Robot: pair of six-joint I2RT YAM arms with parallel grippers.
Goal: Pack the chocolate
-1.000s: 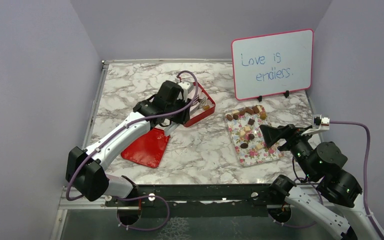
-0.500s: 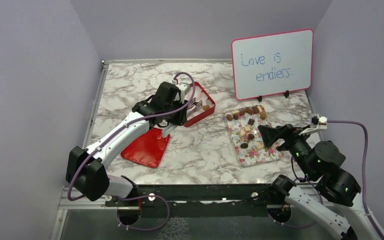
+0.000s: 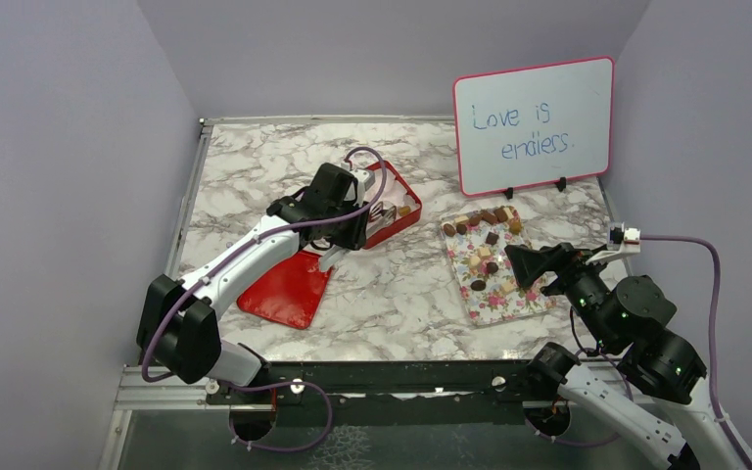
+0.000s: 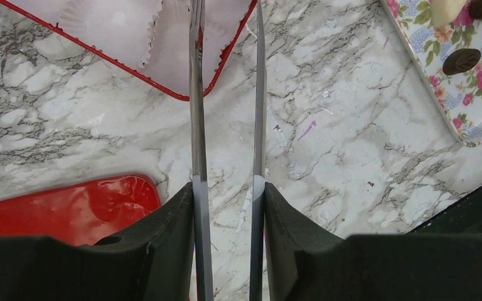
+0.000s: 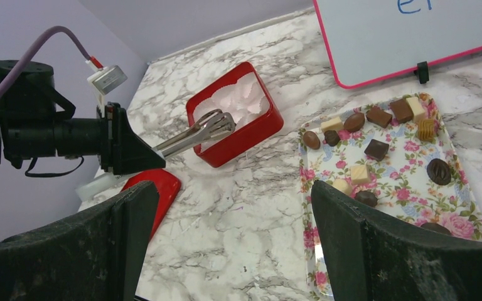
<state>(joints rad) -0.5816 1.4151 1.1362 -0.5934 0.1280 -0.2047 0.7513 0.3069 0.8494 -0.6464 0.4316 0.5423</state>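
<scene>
The chocolate (image 3: pixel 490 240) lies as several small brown and cream pieces on a floral tray (image 3: pixel 509 304), also seen in the right wrist view as chocolate (image 5: pixel 376 149). My left gripper (image 3: pixel 357 220) is shut on metal tongs (image 5: pixel 194 135), whose tips hang over the white paper cups (image 4: pixel 113 25) in a red box (image 3: pixel 403 217). Nothing shows between the tong arms (image 4: pixel 196 94). One brown piece (image 3: pixel 403 210) sits in the box's right corner. My right gripper (image 3: pixel 529 264) hovers open above the tray's right side, holding nothing.
A red lid (image 3: pixel 289 289) lies on the marble table below the left arm. A whiteboard (image 3: pixel 534 122) with writing stands behind the tray. Purple walls close in on both sides and the back.
The left arm has lowered slightly, bringing the tongs a little down toward the box. The right arm barely moved.
</scene>
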